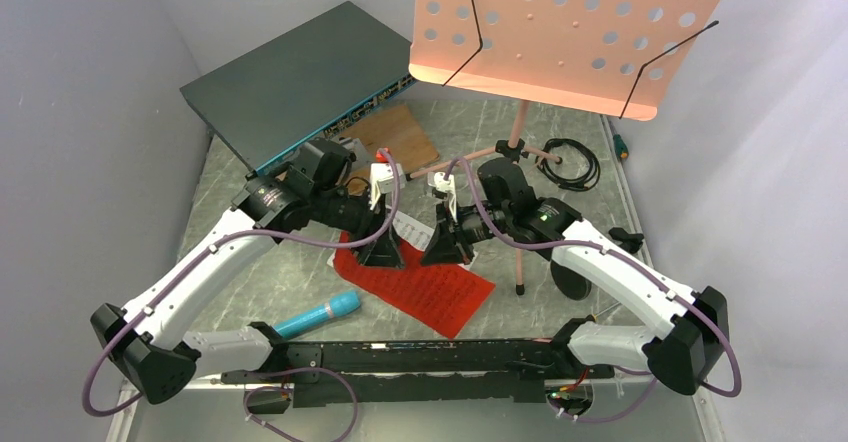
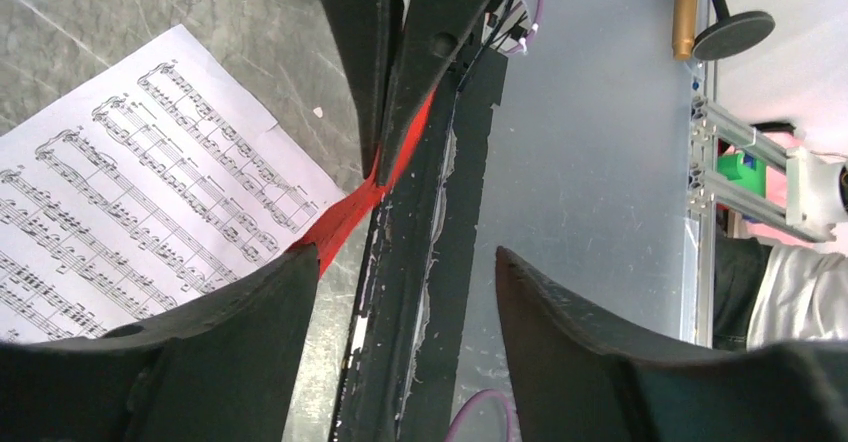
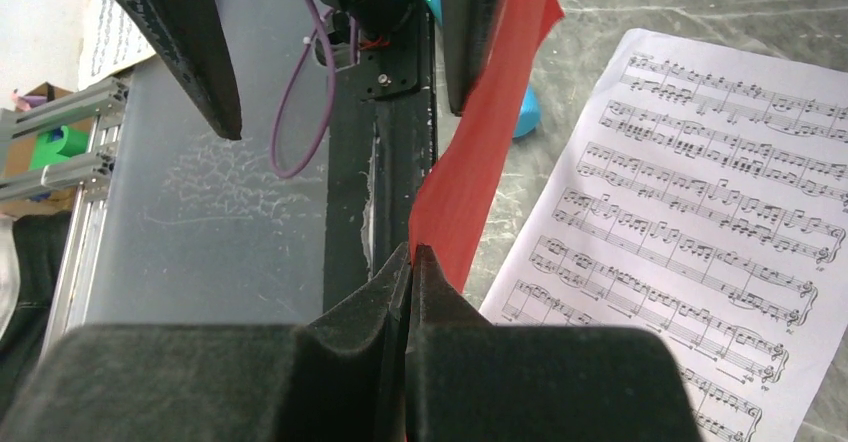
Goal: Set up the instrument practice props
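So the salmon-pink music stand [image 1: 575,32] is up on its tripod at the far right corner of the worktop [image 1: 250,272], with nothing on its desk yet. The red sheet-music page [image 1: 425,287] sits mid-worktop toward the near edge. Its long axis runs diagonally from the middle out to the near right, and its far end is lifted off the surface. A white sheet-music page [image 2: 130,192] lies flat just beside it, printed notes face up. The cyan-blue microphone [image 1: 322,314] is on its side by the near left edge, well apart from both hands.

The right gripper [image 3: 410,262] is pinched tight on the raised red edge. The left gripper [image 2: 402,254] faces it from just beside, fingers [image 2: 250,332] apart. The red edge runs up to one finger, but I can't tell if it's actually inside the gap. My guess is the page has to go up and back-right to the stand, and the right arm's nearer.
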You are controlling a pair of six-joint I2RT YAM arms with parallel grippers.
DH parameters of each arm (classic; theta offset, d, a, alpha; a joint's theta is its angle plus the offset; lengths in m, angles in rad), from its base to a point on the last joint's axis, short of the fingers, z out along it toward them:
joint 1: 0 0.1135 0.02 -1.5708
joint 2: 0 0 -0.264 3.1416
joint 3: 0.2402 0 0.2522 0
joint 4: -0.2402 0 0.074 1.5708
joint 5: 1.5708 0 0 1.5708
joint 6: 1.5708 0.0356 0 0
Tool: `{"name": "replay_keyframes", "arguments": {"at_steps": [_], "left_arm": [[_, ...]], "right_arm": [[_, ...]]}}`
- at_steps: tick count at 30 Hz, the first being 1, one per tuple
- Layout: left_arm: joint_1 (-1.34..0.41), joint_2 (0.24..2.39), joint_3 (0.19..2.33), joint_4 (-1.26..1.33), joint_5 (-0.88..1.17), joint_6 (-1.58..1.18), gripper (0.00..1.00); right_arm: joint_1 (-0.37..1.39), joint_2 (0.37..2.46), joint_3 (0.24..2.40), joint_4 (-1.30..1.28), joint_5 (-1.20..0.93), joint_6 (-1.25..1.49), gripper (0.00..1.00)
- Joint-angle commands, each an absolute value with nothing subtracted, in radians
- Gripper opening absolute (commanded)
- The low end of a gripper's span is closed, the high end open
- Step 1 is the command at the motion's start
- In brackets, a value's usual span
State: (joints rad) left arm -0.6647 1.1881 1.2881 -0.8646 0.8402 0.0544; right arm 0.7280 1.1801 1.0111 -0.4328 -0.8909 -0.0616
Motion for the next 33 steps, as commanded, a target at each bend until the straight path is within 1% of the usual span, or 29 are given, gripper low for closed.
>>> {"name": "replay_keyframes", "arguments": {"at_steps": [1, 5, 8, 16, 18, 22, 25, 29, 33], "left_arm": [[-0.667, 1.144, 1.275, -0.782, 0.830, 0.040, 0.76], [-0.666, 1.086, 1.333, -0.788, 0.771, 0.042, 0.90], [-0.666, 1.043, 1.333, -0.760, 0.715, 0.049, 0.99], [-0.667, 1.091, 1.278, -0.785, 0.669, 0.059, 0.99], [-0.666, 1.104, 1.270, -0.783, 0.694, 0.062, 0.99], [-0.666, 1.114, 1.271, -0.788, 0.798, 0.081, 0.86], [-0.665, 1.125, 1.280, -0.822, 0.824, 0.100, 0.75], [-0.667, 1.152, 1.282, -0.841, 0.855, 0.109, 0.58], [-0.666, 1.174, 1.281, -0.861, 0.887, 0.120, 0.48]], "right_arm": [[0.735, 1.178, 1.058, -0.446, -0.944, -0.100, 0.00], [0.737, 1.187, 1.062, -0.428, -0.979, -0.082, 0.00], [0.743, 1.187, 1.043, -0.368, -1.012, -0.050, 0.00], [0.751, 1.180, 1.061, -0.368, -1.029, -0.058, 0.00], [0.751, 1.187, 1.073, -0.383, -1.039, -0.064, 0.00], [0.752, 1.184, 1.072, -0.395, -1.026, -0.071, 0.00], [0.752, 1.190, 1.091, -0.408, -1.037, -0.075, 0.00], [0.756, 1.203, 1.109, -0.422, -1.029, -0.089, 0.00], [0.758, 1.222, 1.124, -0.440, -1.035, -0.100, 0.00]]}}
